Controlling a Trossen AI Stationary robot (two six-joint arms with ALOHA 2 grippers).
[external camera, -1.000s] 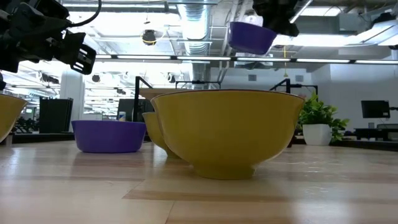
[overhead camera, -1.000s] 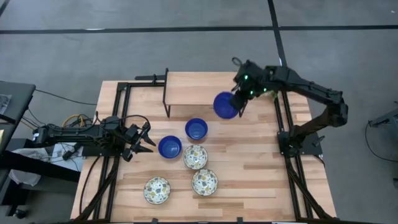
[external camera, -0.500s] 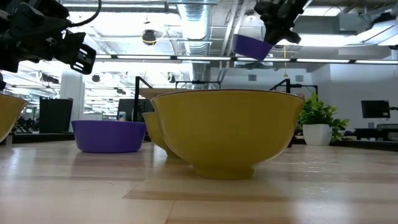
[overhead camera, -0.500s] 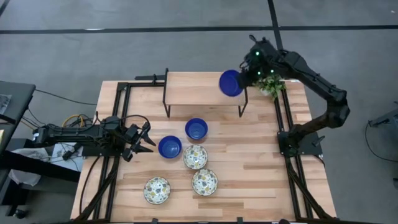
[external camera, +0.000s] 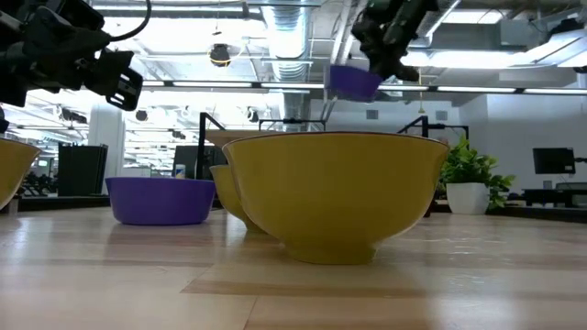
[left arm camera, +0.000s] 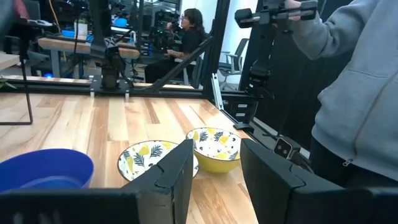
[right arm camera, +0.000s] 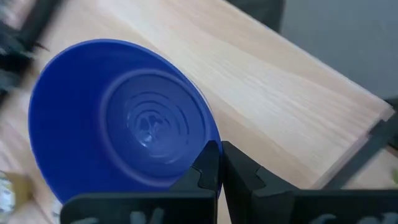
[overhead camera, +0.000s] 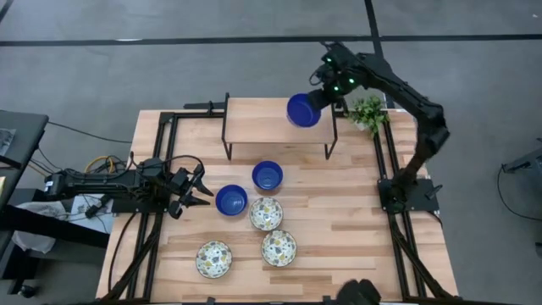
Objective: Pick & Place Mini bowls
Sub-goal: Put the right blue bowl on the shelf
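My right gripper [overhead camera: 320, 95] is shut on a cobalt blue mini bowl [overhead camera: 303, 111], high above the right part of the raised wooden shelf [overhead camera: 262, 119]; the low view shows that bowl [external camera: 353, 81] in the air. Two more blue bowls [overhead camera: 268, 175] [overhead camera: 230, 200] and three patterned cream bowls [overhead camera: 265, 213] [overhead camera: 279, 247] [overhead camera: 213, 258] stand on their bases on the table. My left gripper [overhead camera: 196, 191] hovers open, left of the nearer blue bowl; its wrist view shows the blue bowl [left arm camera: 43, 177] and two patterned bowls [left arm camera: 214, 148] [left arm camera: 155, 158] ahead. My right gripper pinches the blue bowl by its rim [right arm camera: 208, 146], on the side toward the table's right. One finger [right arm camera: 206, 169] is inside the bowl and the other [right arm camera: 241, 173] outside. The bowl is lifted clear of the shelf and tilted, its opening turned toward the wrist camera.
A small green plant [overhead camera: 366, 112] stands at the far right corner beside the shelf. Black frame rails [overhead camera: 161, 152] [overhead camera: 389, 169] run along both table sides. A person in a grey sleeve [left arm camera: 360, 106] stands beyond the table's near edge. Bare wood [overhead camera: 356, 229] lies right of the bowls.
My right gripper has carried the blue bowl toward the far edge, from in front of the shelf to above it, then a little toward the left. It stayed shut on the rim.
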